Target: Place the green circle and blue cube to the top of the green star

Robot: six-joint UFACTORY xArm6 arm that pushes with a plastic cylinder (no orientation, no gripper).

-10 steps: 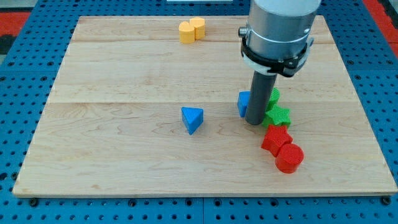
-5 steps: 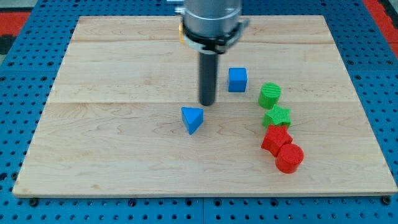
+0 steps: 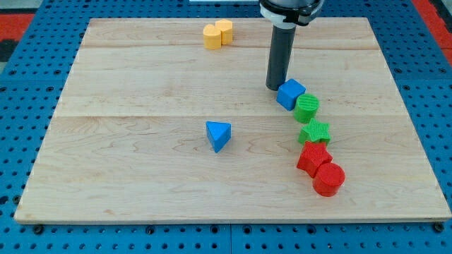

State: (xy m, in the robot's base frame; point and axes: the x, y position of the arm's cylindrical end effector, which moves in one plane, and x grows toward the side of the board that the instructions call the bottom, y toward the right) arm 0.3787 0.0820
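The green star (image 3: 315, 132) lies at the board's right. The green circle (image 3: 307, 108) stands just above it, touching or nearly touching it. The blue cube (image 3: 290, 93) sits turned at an angle, against the green circle's upper left side. My tip (image 3: 275, 87) rests on the board right at the blue cube's upper left edge.
A red star (image 3: 313, 157) and a red circle (image 3: 328, 178) lie below the green star in a chain. A blue triangle (image 3: 218, 135) sits mid-board. Two yellow blocks (image 3: 217, 34) stand near the top edge of the wooden board (image 3: 141, 85).
The tip went from beside the green blocks to the left, then up and right. The blue cube now lies rotated against the green circle.
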